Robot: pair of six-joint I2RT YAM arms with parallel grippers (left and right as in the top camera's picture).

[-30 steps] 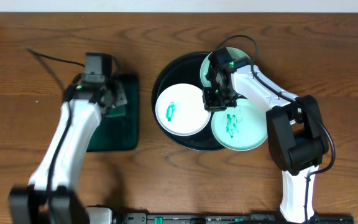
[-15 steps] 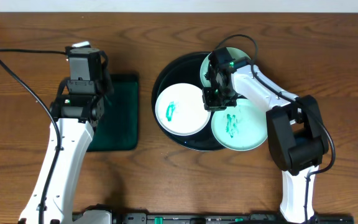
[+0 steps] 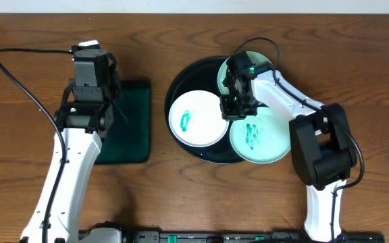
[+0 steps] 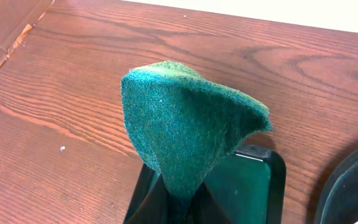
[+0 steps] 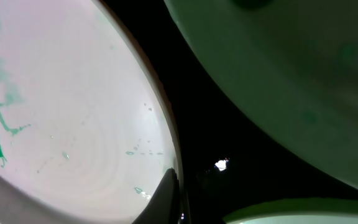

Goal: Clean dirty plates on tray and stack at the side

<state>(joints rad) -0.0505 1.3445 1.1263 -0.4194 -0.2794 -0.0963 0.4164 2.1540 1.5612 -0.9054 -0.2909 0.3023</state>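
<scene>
above the small green tray (image 4: pixel 253 186) my left claw (image 4: pixel 178 200) is clamped on the sponge (image 4: pixel 185 130). on the black tray (image 3: pixel 175 91) the right claw (image 3: pixel 236 102) sits at the rim of the white plate (image 3: pixel 194 120), and i cannot tell if it grips. wiping looks unstarted, so next the sponge must cross to that smeared plate

Rough fibrous sponge (image 4: pixel 185 134), glossy smooth plate (image 5: pixel 73 124), grained wooden table (image 4: pixel 73 62).

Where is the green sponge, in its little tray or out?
Out. The left hand pinches the sponge, holding it up above the dark green tray.
</scene>
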